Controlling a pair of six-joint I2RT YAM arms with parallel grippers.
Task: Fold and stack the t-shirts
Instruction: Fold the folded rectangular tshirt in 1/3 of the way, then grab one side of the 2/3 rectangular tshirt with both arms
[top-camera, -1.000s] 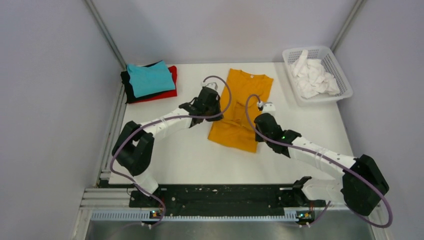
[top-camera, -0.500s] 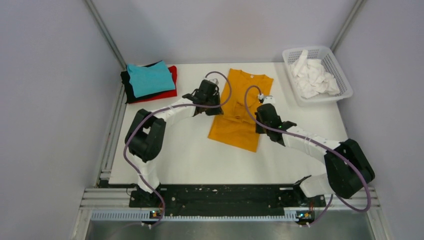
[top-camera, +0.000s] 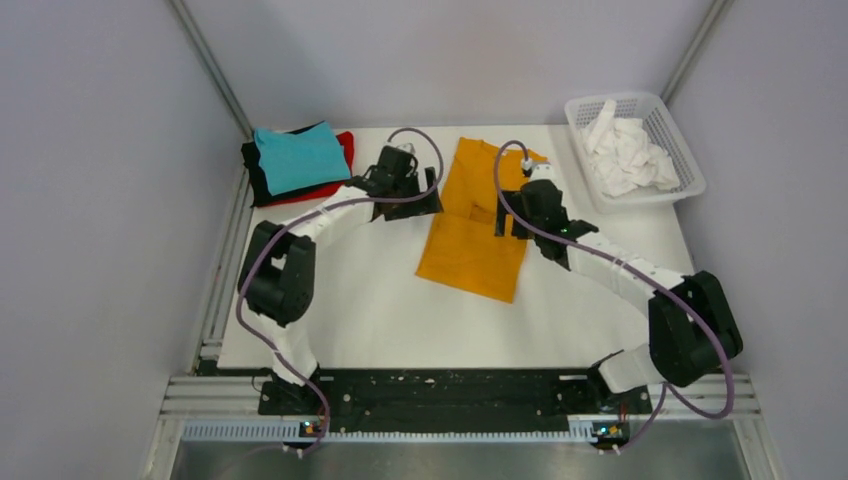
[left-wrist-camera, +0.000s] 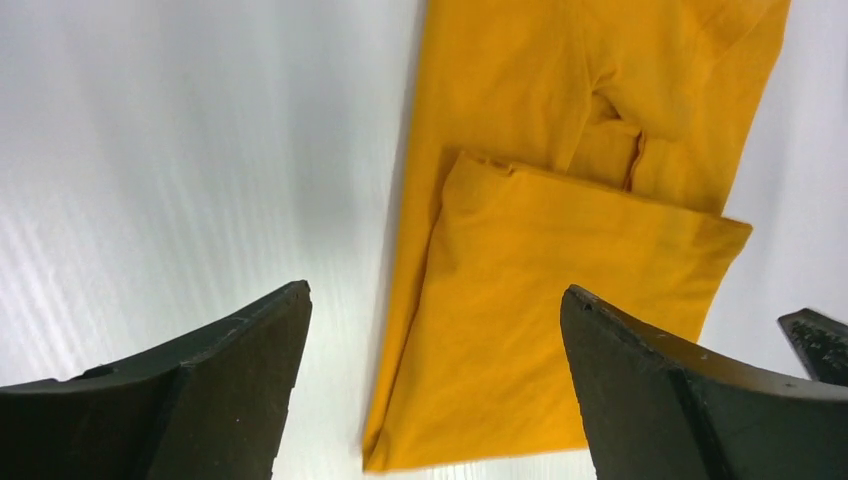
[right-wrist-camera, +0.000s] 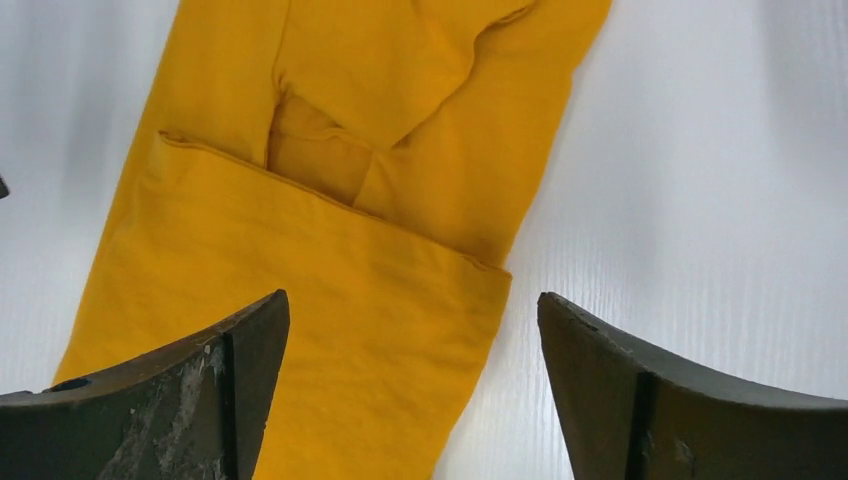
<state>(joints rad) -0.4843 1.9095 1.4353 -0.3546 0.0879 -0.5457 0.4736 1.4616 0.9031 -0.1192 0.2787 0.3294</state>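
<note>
White table (top-camera: 330, 300) between grey walls holds it all. At its far-left corner sits the stack (top-camera: 300, 170) of folded shirts, with the teal shirt (top-camera: 298, 155) on top. Next, the left claw (left-wrist-camera: 435, 298) hangs spread and empty over the left edge of the mustard shirt (top-camera: 475, 240). This shirt lies mid-table toward the far edge as a long strip, sides tucked in. The right claw (right-wrist-camera: 412, 300), equally spread, hangs over its right edge. A basket (top-camera: 682, 148) fills the far-right corner. The crosswise fold seems due, so both claws must pinch one end's corners together.
</note>
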